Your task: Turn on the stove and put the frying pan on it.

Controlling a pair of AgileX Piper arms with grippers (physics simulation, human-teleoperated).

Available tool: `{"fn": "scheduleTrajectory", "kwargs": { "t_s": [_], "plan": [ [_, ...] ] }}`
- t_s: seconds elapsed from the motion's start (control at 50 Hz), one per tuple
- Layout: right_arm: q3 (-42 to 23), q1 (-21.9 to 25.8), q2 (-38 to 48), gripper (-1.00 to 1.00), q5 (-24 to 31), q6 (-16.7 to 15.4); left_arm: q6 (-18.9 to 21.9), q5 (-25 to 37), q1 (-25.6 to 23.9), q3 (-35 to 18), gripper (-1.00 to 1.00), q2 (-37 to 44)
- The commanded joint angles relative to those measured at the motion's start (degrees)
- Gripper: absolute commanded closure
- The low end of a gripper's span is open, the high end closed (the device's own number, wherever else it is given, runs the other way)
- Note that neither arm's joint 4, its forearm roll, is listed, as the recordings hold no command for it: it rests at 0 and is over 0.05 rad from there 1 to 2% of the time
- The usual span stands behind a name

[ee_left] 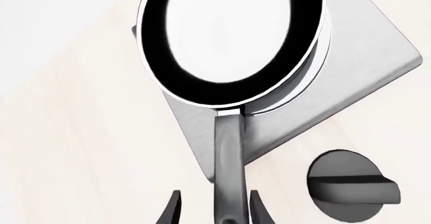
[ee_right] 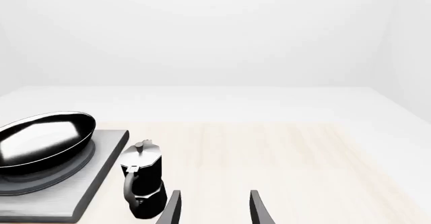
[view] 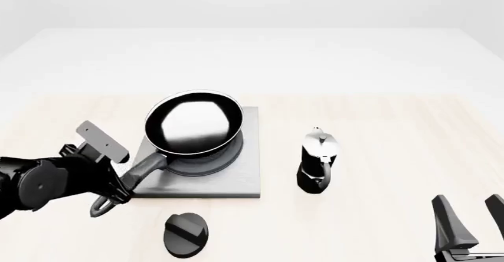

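**Now: pan over burner, left tool on handle**

We see the frying pan [view: 193, 123] over the stove [view: 236, 182] ring burner, tilted; contact with the plate unclear. Left tool [ee_left: 213, 211] has its fingers either side of the pan handle [ee_left: 229, 163], clamped on it. Knob [view: 186, 233] sits on the counter [view: 393, 126] near the stove's front edge. Moka pot [view: 317, 159] stands upright right of the stove. Right tool [ee_right: 213, 206] hangs fingers apart, gripping nothing.

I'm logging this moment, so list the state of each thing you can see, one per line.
frying pan: on the burner, tilted, empty
stove: flat on the table, under the pan
knob: on the table, untouched
moka pot: upright, lid closed
left tool: astride the pan handle
right tool: open, empty
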Motion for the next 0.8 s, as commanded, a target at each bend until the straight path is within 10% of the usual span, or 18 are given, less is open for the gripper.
{"fn": "scheduleTrajectory", "kwargs": {
  "t_s": [0.02,0.8],
  "plan": [
    [0.0,0.0,0.0,-1.0,0.0,0.01,0.49,8.98,1.09,-3.72,-1.0,-5.44],
    [0.0,0.0,0.0,-1.0,0.0,0.0,-1.26,21.24,-1.73,-16.85,-1.0,-16.78]
  ]
}}
